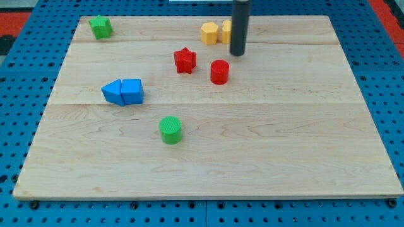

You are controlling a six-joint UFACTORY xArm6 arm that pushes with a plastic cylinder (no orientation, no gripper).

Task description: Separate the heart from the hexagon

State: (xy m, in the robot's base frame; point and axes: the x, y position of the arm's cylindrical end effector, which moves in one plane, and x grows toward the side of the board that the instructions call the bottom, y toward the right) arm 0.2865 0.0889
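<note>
Two yellow blocks sit close together near the view's top centre. The left one [209,32] looks like the hexagon. The right one [226,31] is partly hidden behind my rod, so its heart shape cannot be made out. My rod comes down from the top, and my tip [237,53] rests on the board just below and right of the right yellow block.
A red star [185,60] and a red cylinder [219,72] lie below the yellow pair. A blue block [123,92] sits at the left, a green cylinder [170,130] lower centre, and a green block [100,27] at the top left corner of the wooden board [284,139].
</note>
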